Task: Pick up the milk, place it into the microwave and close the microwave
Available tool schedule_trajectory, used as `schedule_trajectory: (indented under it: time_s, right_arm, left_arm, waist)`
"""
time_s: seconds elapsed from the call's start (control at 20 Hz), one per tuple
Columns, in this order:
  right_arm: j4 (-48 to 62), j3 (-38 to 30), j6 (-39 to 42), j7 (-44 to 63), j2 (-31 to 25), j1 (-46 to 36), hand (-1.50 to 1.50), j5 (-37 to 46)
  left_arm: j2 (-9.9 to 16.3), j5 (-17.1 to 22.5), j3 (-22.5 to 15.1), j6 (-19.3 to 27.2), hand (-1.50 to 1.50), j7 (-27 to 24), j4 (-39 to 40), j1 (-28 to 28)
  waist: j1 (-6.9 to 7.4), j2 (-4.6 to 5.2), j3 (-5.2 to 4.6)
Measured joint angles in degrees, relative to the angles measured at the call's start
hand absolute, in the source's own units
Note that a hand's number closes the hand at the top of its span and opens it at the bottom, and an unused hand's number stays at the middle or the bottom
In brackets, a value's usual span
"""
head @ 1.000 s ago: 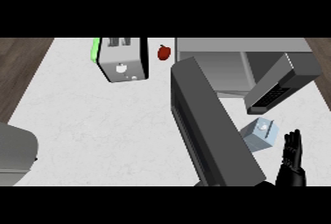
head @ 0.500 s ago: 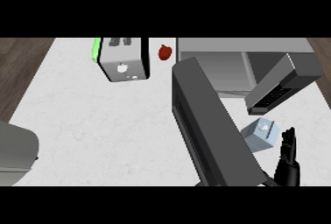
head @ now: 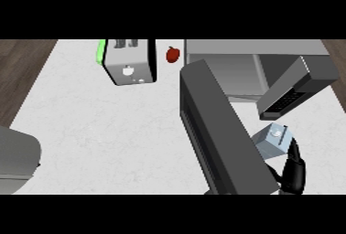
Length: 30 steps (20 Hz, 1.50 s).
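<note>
1. The milk (head: 273, 142) is a pale blue carton on the white table (head: 101, 137), to the right of the open microwave door (head: 219, 132) and below the microwave (head: 270, 68).
2. The carton leans; its long axis runs from lower left to upper right in the view, with the capped top towards the upper right, near the microwave's dark control panel (head: 290, 98).
3. The right hand (head: 292, 171) comes in from the lower edge, just right of the door, with its fingers (head: 293, 148) against the carton's right side.
4. Whether the fingers are clasped round the carton or merely touch it cannot be told; the carton's lower left edge and part of the hand are hidden behind the door.
5. The door stands wide open, its long slab running from the microwave's front down to the lower edge, where it is cut off.
6. The microwave's cavity shows as a grey hollow; its far end is cut off at the top.
7. A toaster (head: 128, 64) with a green side and a red fruit (head: 174, 54) stand at the table's far side.
8. A grey shape (head: 17, 160) sits at the left edge, cut off; what it is cannot be made out.
</note>
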Motion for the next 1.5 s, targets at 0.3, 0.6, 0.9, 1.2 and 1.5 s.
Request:
schedule_trajectory:
  time_s: [0.3, 0.6, 0.9, 1.2, 1.5]
  right_arm:
    - [4.8, 0.2, 0.9, -3.1, -0.8, -4.2, 1.50, 2.0]
    - [5.6, -0.2, 0.9, -5.0, -0.4, -6.7, 1.50, 2.9]
    - [10.1, 5.4, 15.9, -2.4, -7.5, -14.0, 1.50, 5.8]
    - [14.8, 9.0, 30.1, -1.7, -11.1, -20.4, 1.50, 6.5]
    - [16.3, 11.2, 34.2, -0.4, -11.3, -24.2, 1.50, 6.9]
  left_arm:
    - [0.0, 0.1, 0.8, -0.8, -1.50, 0.5, -0.3, 0.4]
    - [0.0, 0.3, 1.1, -1.0, -1.50, -0.1, 0.2, 0.1]
    - [0.3, 0.4, 0.1, -1.5, -1.50, 0.2, 0.3, -1.4]
    - [0.6, 1.4, 0.8, -2.4, -1.50, 0.0, 0.7, -1.3]
    - [0.4, 2.3, 2.7, -2.1, -1.50, 0.4, 0.6, -1.3]
  waist:
    - [0.10, -0.05, -0.07]
    - [0.01, -0.10, -0.14]
    - [2.03, 0.57, 0.14]
    - [2.42, 0.66, 0.18]
    - [1.41, 0.39, 0.11]
